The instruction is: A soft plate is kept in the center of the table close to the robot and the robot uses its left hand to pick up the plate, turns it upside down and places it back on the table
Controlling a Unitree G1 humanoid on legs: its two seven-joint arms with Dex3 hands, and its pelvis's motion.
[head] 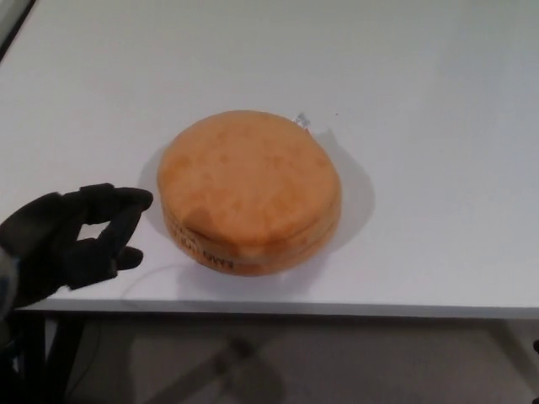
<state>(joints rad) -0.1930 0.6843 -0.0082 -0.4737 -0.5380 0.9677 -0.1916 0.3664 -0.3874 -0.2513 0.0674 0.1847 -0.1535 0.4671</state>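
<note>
Hovering at the table's (438, 101) eight o'clock edge, your left hand (72, 236) is holding nothing, thumb and fingers curled loosely apart. Just beside it, toward three o'clock, the orange plate (249, 189) is lying flat near the front edge. Try sliding fingers under the soft rim before lifting. Dark lettering on its side is staying unreadable; your right hand isn't showing.
</note>
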